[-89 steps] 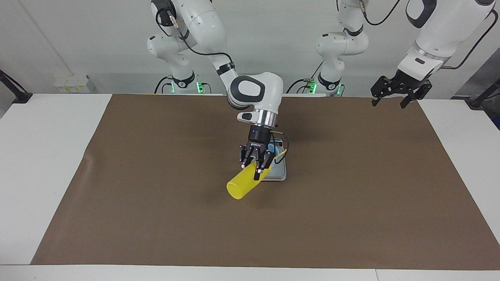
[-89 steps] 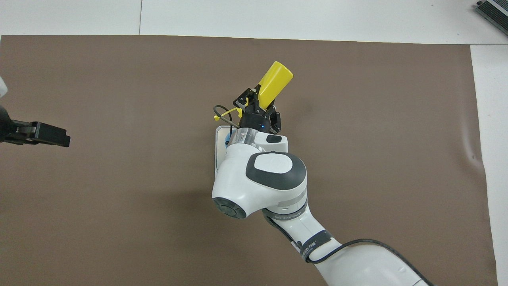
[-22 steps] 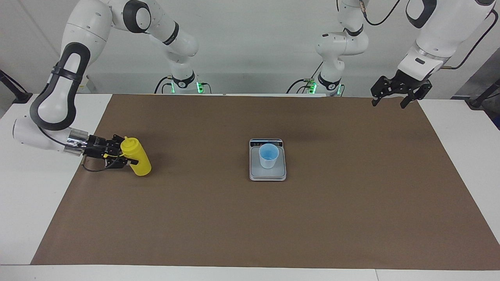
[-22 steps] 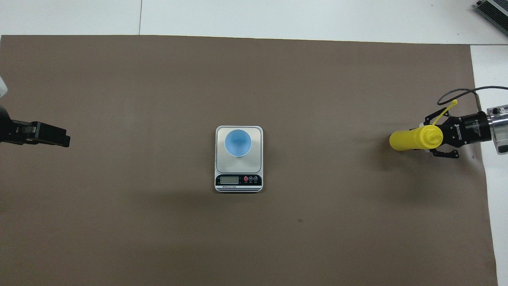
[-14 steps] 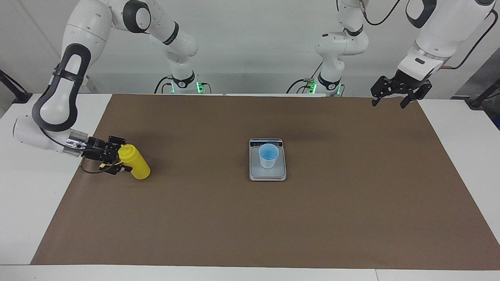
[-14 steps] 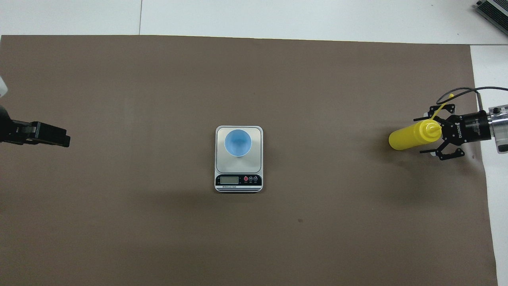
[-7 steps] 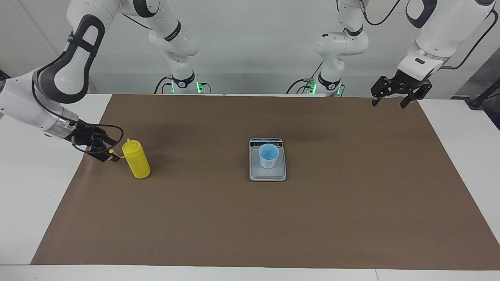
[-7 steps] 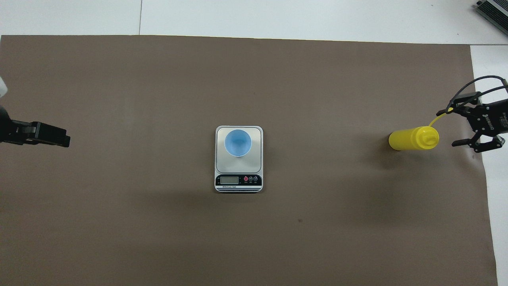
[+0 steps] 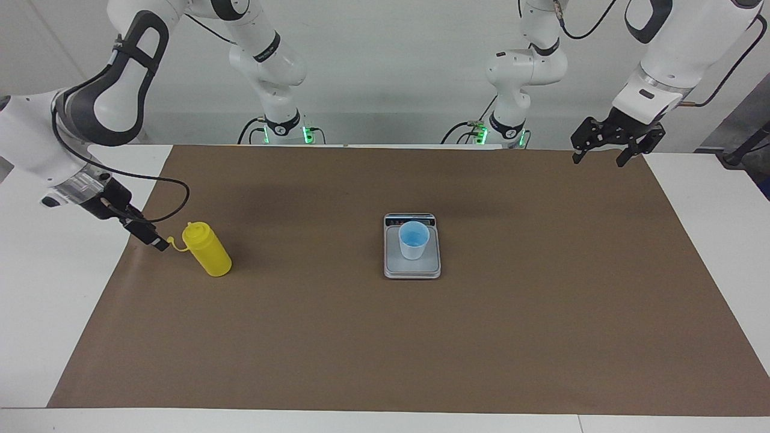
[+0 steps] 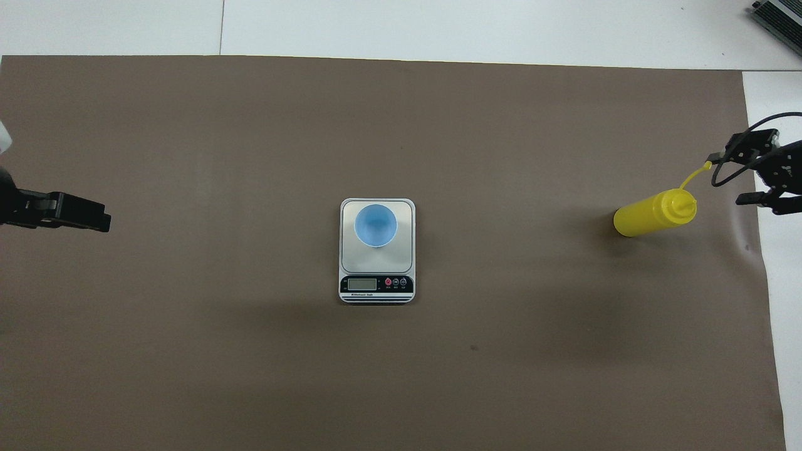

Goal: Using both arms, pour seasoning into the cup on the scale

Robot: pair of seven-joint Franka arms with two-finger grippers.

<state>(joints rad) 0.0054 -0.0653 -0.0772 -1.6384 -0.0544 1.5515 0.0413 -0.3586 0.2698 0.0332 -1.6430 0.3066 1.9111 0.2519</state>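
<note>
White table (image 9: 54,313) was covered by a brown paper mat (image 9: 541,337), slightly creased at one edge. Plain pale wall (image 9: 397,66) stood at the robots' end. Dark clamp stands (image 9: 21,141) sat at the table corners. Light was even, with soft shadows.

We're in a robot lab: two white arms (image 9: 264,54) bolted at a white table (image 9: 48,300), brown paper sheet (image 9: 421,337) taped over it, bare white wall, cables, green status lights at the bases.
</note>
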